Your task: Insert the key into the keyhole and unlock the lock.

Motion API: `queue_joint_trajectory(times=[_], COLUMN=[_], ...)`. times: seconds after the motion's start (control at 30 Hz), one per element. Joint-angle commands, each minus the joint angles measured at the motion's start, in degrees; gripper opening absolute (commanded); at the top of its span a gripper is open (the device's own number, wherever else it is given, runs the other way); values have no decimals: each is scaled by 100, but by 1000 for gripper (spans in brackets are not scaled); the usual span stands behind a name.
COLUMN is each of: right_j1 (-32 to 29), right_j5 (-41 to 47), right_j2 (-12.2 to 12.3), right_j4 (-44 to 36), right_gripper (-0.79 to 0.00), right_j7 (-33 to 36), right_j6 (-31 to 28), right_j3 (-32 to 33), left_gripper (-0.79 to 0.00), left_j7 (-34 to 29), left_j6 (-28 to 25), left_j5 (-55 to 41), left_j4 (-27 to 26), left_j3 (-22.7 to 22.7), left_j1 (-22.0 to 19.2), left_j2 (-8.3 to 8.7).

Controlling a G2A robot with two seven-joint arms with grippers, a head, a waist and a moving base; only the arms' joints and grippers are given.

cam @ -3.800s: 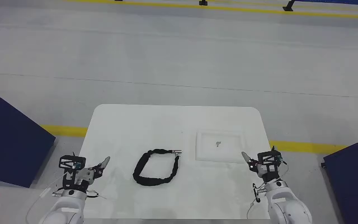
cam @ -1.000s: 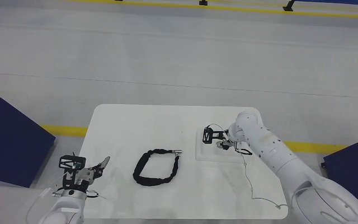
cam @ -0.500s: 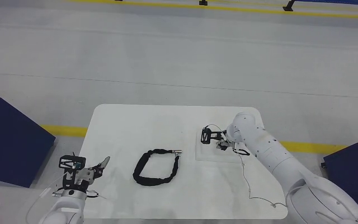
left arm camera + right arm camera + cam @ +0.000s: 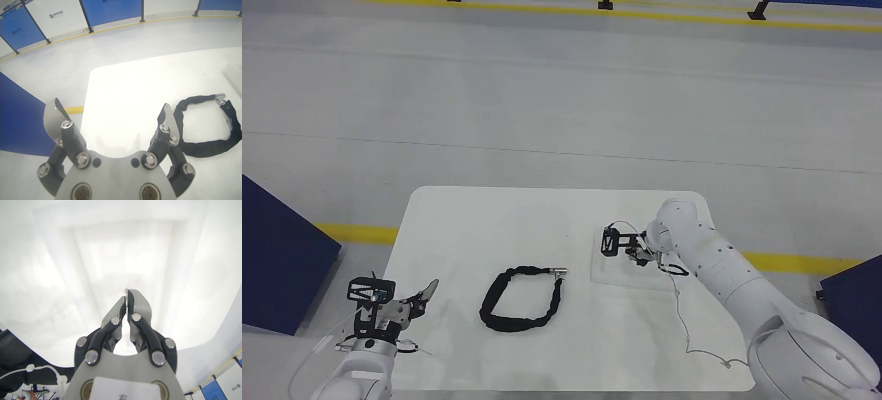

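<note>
Right wrist view: R gripper pinching key above tray. Top view: tray 3 o'clock of chain lock; L gripper spread, lock's 9 o'clock.

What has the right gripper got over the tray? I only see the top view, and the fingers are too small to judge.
Observer: In the right wrist view, the right gripper is shut on the key, a thin metal edge pinched between the pads.
Operator: How much of it sticks out?
Observer: Only a sliver shows past the fingertips, with the white tray beyond it.
Operator: And the left gripper?
Observer: In the left wrist view, the left gripper is open with nothing between its fingers. The lock lies on the table beside it, untouched.
</note>
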Motion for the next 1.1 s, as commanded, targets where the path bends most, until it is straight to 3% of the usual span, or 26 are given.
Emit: queue_joint_trajectory(times=[0.0,0.23,0.5,1.07], right_j1=[12,10,-219,-1490], right_j5=[-36,-216,-417,-710], right_j2=[12,173,515,1200], right_j4=[-18,-245,-787,-2569], right_gripper=[-785,-785,-785,-785], right_j7=[-31,-239,-297,-376], right_j6=[-4,-5,-90,369], right_j3=[27,229,595,1531], left_gripper=[0,0,0,0], left_j7=[0,0,0,0], left_j6=[0,0,0,0], left_j5=[0,0,0,0], left_j4=[0,0,0,0], left_j3=[0,0,0,0], left_j1=[0,0,0,0], left_j2=[0,0,0,0])
